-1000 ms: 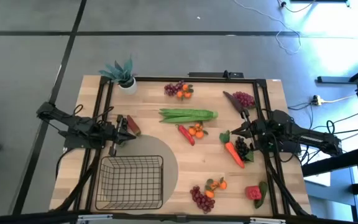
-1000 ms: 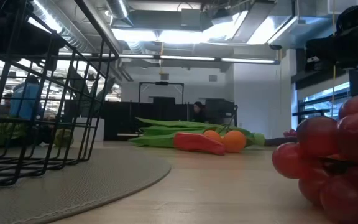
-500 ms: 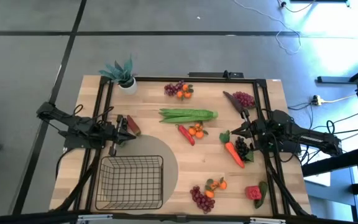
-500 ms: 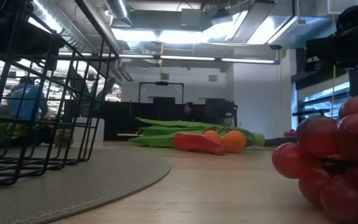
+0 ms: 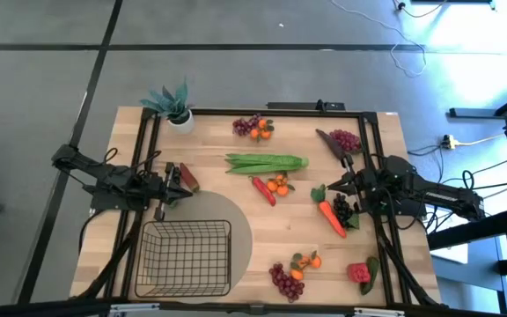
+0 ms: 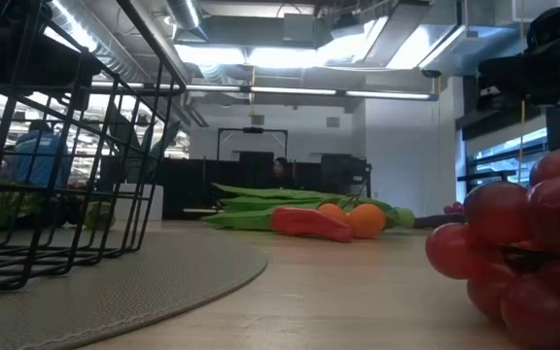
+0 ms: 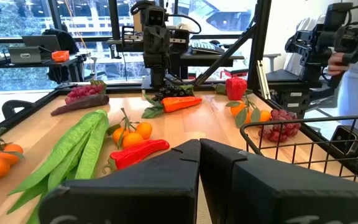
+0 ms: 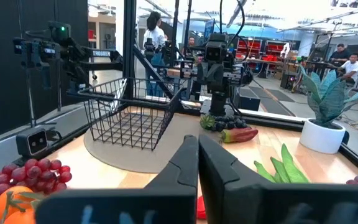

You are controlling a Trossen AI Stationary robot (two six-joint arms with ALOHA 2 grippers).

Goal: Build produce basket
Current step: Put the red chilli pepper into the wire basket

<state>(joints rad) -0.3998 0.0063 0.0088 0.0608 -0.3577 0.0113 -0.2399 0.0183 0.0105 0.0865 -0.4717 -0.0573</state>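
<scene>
Presently the basket (image 5: 186,257) is seen standing on a grey round mat (image 5: 240,231) at the near left of the wooden table (image 5: 214,189), and nothing is seen inside it. The produce is spread over the rest of the tabletop: long green bean pods (image 5: 267,162) lie near the middle, with a red pepper (image 5: 264,190) and tangerines (image 5: 278,184) just beside them. A grape bunch with tangerines (image 5: 253,127) is placed at the far edge, a purple grape bunch (image 5: 345,140) towards the far right, and a carrot (image 5: 330,216) at the right. Another grape bunch with tangerines (image 5: 291,272) and a red bell pepper are found along the near edge. A potted plant (image 5: 174,106) is set at the far left corner.

The left gripper (image 5: 181,183) is held clenched and empty at the left edge, just beyond the basket. The right gripper (image 5: 334,187) is likewise clenched on nothing, beside the carrot
</scene>
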